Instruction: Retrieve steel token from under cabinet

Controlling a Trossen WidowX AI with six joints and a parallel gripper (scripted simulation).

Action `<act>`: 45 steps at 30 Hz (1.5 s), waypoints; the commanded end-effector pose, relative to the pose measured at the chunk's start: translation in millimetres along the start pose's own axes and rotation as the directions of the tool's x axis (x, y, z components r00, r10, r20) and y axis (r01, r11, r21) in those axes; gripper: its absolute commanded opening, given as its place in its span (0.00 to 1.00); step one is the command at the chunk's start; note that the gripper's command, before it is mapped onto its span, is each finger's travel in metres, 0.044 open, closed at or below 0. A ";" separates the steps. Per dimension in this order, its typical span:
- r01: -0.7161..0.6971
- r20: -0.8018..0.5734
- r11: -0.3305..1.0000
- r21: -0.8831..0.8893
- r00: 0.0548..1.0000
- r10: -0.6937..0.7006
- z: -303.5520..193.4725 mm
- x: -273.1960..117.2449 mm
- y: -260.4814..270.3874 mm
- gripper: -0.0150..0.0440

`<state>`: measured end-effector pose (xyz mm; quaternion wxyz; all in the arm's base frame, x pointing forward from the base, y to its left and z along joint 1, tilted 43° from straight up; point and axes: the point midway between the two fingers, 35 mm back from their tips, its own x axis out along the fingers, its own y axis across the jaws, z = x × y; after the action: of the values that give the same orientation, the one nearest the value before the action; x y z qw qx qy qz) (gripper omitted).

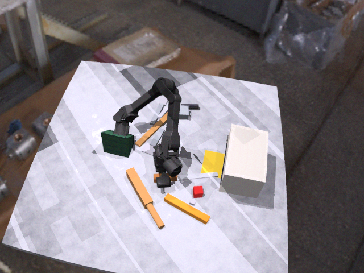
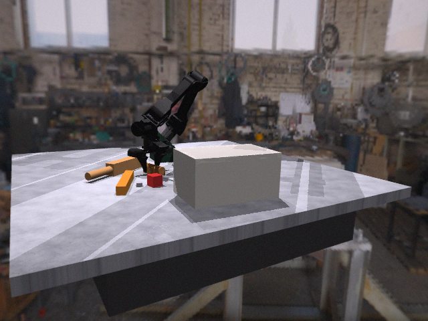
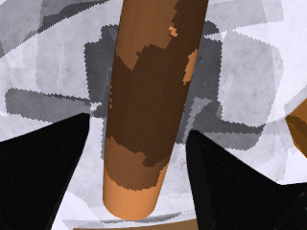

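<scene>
Release of the tool looks to be the step in hand. The pincer [image 1: 164, 181] [image 2: 151, 168] [image 3: 138, 129] is spread around the orange handle [image 1: 174, 177] [image 2: 160, 170] [image 3: 149, 105], with a gap showing on either side of it in the wrist view, so it grips nothing. A thin pale rod [image 1: 199, 177] runs from the handle towards the right of the top view, its end over the lower edge of the yellow patch [image 1: 212, 161], near the cabinet [image 1: 245, 152] [image 2: 235, 179].

The steel token cannot be made out in any view: none shows on the yellow, and the vent slots are not visible, so I cannot say whether it is out.

If it is still under the cabinet, the handle will probably need a fresh grip and another sweep. If it is out, the pincer should rise straight off the handle without nudging the rod, then move clear of the desk [image 1: 88, 205] [image 2: 103, 224] [image 3: 249, 72].

No brand, label or writing is readable.
</scene>
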<state>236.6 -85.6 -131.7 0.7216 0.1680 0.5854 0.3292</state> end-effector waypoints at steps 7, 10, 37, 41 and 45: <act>0.001 -0.003 1.000 0.000 1.000 -0.001 -0.9 0.2 0.0 0.71; 0.001 -0.003 1.000 0.001 1.000 -0.001 -3.0 2.4 -0.1 0.71; 0.001 0.000 1.000 -0.001 1.000 -0.001 9.5 0.4 -0.5 0.25; 0.001 -0.001 1.000 -0.001 1.000 -0.001 17.4 0.5 -0.3 0.25; 0.001 -0.001 1.000 -0.001 1.000 -0.001 25.3 0.6 -0.2 0.25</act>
<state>251.6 -82.6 -128.1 0.7210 0.1704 0.5856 0.3289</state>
